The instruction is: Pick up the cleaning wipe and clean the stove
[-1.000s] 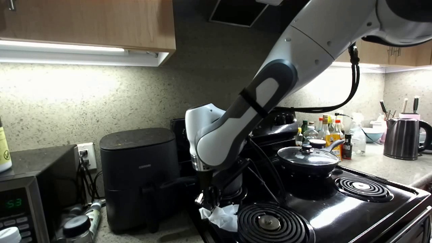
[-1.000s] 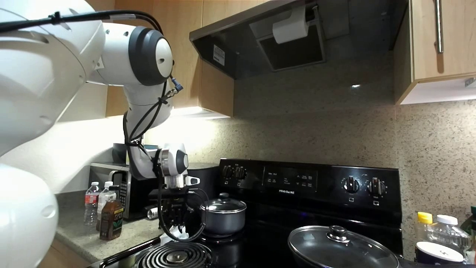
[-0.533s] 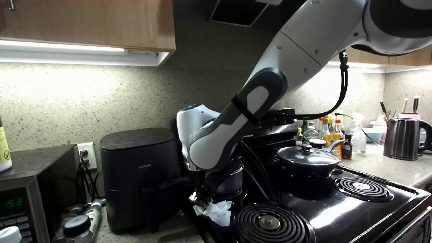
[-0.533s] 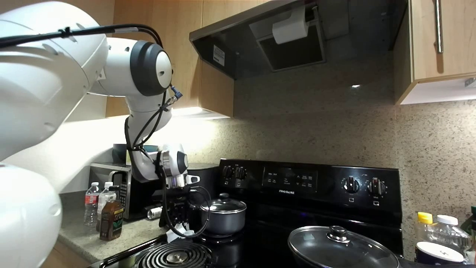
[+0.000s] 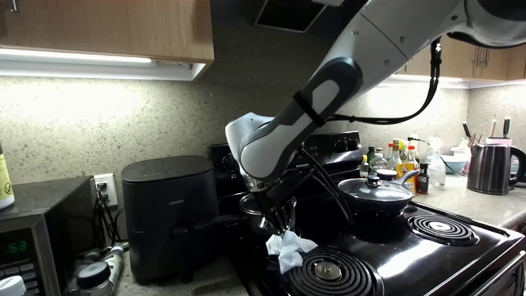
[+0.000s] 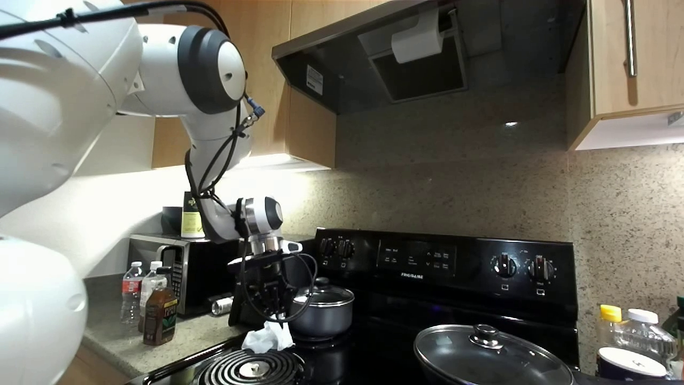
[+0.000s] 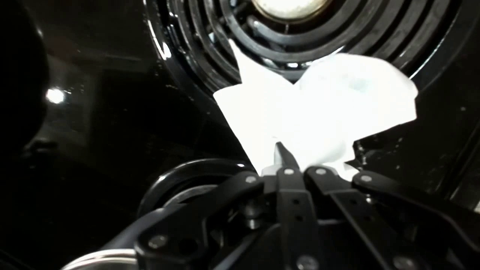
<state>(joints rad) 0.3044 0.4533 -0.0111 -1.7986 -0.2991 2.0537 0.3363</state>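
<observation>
the gripper [image 5: 283, 232] is clenching the wipe [image 5: 289, 249]; its jaws are standing close together on one pinch of cloth, and the rest is hanging loose below them. in an exterior view the wipe is hanging at the far left edge of the near burner [image 5: 328, 272] on the stove [image 5: 394, 246], and the gripper is leaning, pointing down and right towards that burner. in an exterior view it is also showing left of the pot [image 6: 322, 316] and nearer than it

the next sweep, i am judging, is turning on this: the wipe is lying below and ahead of the jaws, on their burner side, and the one arm [image 5: 324, 94] is already reaching that spot. in the wrist view the wipe is fanning out over the rings. being crumpled, it is showing no clear long axis; one thin corner is pointing out left of the hub [image 7: 291, 7], and a broad lobe is spreading far and right. whether cloth is touching rings, i am not managing to tell

the pickup is looking done, the cleaning unfinished; pressing down and pushing towards the hub is seeming the likely need, with the corner perhaps snagging
</observation>
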